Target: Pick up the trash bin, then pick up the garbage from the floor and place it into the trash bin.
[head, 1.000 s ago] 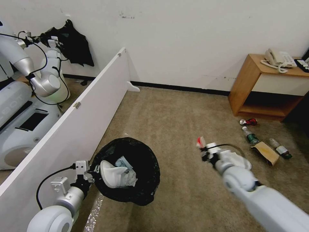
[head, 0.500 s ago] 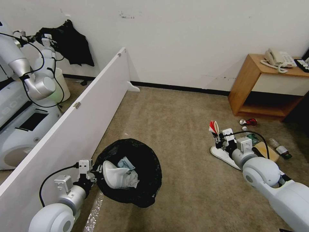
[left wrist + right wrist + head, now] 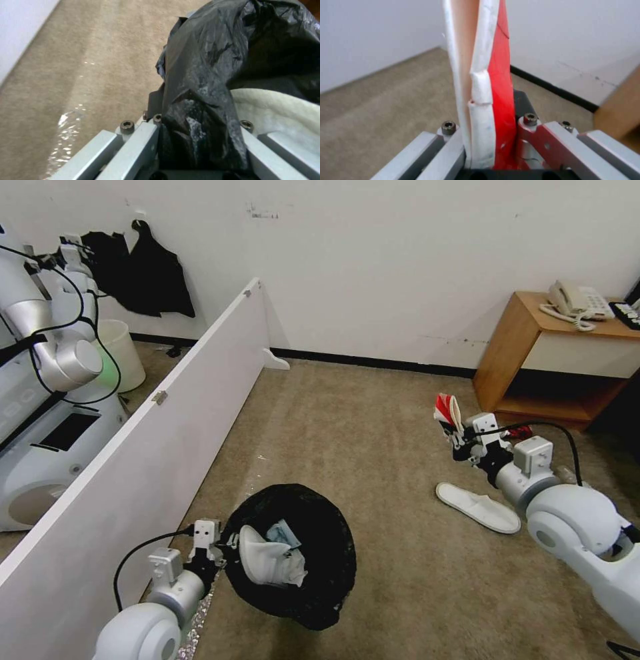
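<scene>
The trash bin (image 3: 313, 587), lined with a crinkly black bag (image 3: 206, 62), hangs low at the front left. My left gripper (image 3: 217, 545) (image 3: 196, 127) is shut on its rim. Inside it lie a white slipper (image 3: 263, 561) (image 3: 280, 112) and tissue wads (image 3: 283, 537). My right gripper (image 3: 460, 439) (image 3: 486, 132) is at mid right, raised above the carpet and shut on the crushed red-white carton (image 3: 445, 413) (image 3: 486, 75), which stands upright between its fingers. A second white slipper (image 3: 477, 507) lies on the floor just below that gripper. A red can (image 3: 522, 432) peeks out behind the wrist.
A long white partition board (image 3: 167, 447) runs along the left, close to the bin. A wooden nightstand (image 3: 533, 347) with a beige telephone (image 3: 577, 303) stands at the right wall. Another robot (image 3: 47, 380) and a white bucket (image 3: 120, 353) are beyond the board. Open carpet lies in the middle.
My right gripper has risen with the carton, uncovering the slipper on the floor. My left gripper has carried the bin right and nearer.
</scene>
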Controlling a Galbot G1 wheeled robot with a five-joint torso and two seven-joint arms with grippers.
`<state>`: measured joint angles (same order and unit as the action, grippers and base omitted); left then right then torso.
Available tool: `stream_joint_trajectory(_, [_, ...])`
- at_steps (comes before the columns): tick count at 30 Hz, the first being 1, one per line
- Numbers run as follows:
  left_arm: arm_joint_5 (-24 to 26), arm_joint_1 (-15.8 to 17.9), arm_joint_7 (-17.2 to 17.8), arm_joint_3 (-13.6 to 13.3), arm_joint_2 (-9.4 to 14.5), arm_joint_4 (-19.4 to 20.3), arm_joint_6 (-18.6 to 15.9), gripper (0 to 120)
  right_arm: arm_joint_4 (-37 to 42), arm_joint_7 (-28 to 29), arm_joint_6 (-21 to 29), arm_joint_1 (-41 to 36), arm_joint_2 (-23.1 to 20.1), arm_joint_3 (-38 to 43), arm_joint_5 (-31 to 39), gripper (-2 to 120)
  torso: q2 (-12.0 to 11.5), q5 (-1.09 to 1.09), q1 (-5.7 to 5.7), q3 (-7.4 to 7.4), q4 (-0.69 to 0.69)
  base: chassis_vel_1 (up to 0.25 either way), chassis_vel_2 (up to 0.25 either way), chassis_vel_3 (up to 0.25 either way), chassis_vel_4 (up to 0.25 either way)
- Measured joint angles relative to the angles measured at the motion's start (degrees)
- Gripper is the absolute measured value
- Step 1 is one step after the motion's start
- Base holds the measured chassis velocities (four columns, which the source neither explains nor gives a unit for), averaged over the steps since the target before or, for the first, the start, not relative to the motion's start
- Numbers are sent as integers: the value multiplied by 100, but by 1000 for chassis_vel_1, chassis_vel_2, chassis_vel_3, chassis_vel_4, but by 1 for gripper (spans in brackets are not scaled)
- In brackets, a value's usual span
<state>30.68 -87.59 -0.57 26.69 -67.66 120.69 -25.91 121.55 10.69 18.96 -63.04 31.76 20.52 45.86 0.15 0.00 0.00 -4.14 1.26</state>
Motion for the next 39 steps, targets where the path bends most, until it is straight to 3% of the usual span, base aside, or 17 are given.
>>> stream_joint_trajectory(7, [-40,264,5,-285,-78,-193,-37,4,259,-231,-171,-17,-169,212,214,4,0,0,0,0,0,0,0,0,0])
stream_joint_trajectory(12, [-158,506,15,-560,-269,-437,-72,4,553,-678,-436,-104,-402,478,535,4,0,0,0,0,0,0,0,0,0])
stream_joint_trajectory(25, [-158,988,94,-853,-395,-642,-201,4,931,-1450,-922,-109,-525,523,1013,4,0,0,0,0,-1,0,0,0,0])
stream_joint_trajectory(31, [-182,1303,114,-1002,-715,-764,-263,4,1000,-1779,-1053,-104,-572,515,1107,4,0,0,0,0,0,0,0,0,0])
stream_joint_trajectory(35, [-212,1516,131,-1034,-1077,-806,-359,4,1029,-2009,-1081,-157,-630,518,1127,4,0,0,0,0,0,0,0,0,0])
stream_joint_trajectory(39, [-216,1560,152,-1027,-1216,-818,-377,4,1014,-2102,-1084,-225,-613,447,1053,4,0,0,0,0,-1,0,0,0,0])
